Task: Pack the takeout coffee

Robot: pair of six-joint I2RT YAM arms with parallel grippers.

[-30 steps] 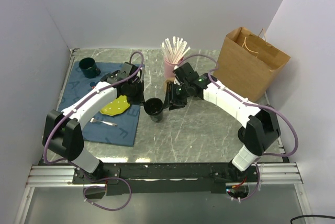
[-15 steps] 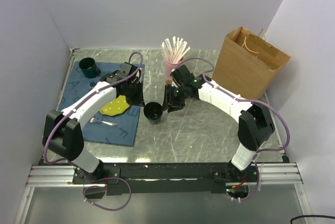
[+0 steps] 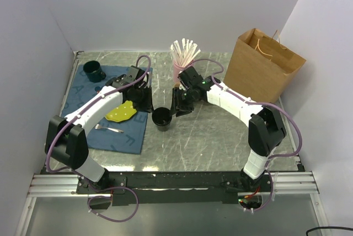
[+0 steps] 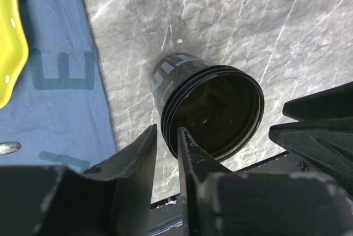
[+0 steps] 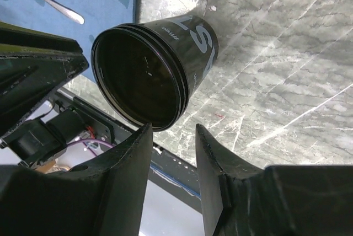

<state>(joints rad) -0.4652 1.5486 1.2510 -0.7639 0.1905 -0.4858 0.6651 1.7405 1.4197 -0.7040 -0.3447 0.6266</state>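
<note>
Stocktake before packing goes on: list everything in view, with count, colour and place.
cup: one, black, table centre, between both pincers
mug: one, dark, far left corner of the mat
mat: one, blue, left side
dish: one, yellow, on the mat
fork: one, silver, on the mat, near side of the dish
stirrers: a bunch, white, in the holder
holder: one, pink, far centre
paper bag: one, brown, far right
table: one, grey marble
left pincer: black, open, at the cup's rim
right pincer: black, open, at the cup's rim
</note>
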